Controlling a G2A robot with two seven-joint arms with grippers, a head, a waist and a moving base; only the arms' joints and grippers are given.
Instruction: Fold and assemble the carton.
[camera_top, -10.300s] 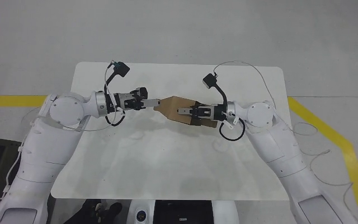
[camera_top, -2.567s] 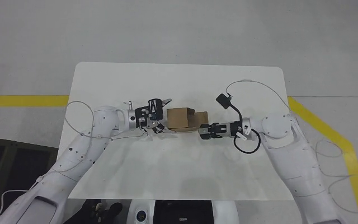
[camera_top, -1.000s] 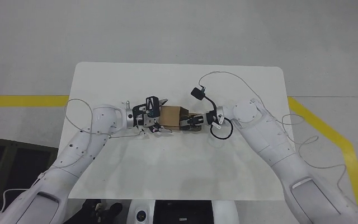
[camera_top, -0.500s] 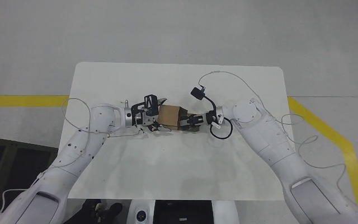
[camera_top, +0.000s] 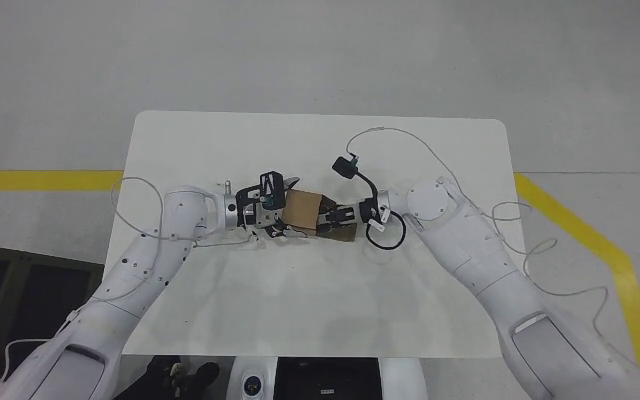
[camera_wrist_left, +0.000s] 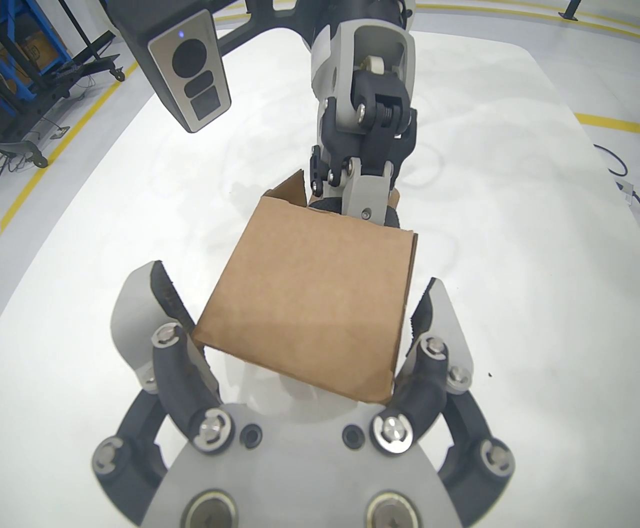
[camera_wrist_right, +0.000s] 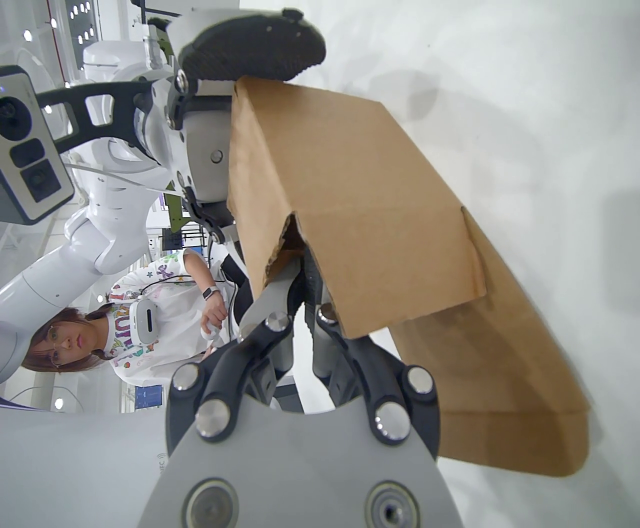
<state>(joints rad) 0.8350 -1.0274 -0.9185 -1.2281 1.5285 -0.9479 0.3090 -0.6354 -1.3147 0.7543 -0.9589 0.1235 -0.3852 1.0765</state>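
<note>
Right gripper (camera_wrist_right: 300, 285) is sunk into the open end of the carton (camera_wrist_right: 360, 200). Its fingertips (camera_wrist_right: 272, 300) are swallowed by the cardboard they are clamped on, and the panel being pinched cannot be made out. From the left wrist, those same tips are screened by the carton's far edge. The carton's underside is masked there too, with the left gripper (camera_wrist_left: 295, 287) open around its near corners. One left pad is blocked by the carton in the right wrist view. From the top, finger contact is too small to be judged.
</note>
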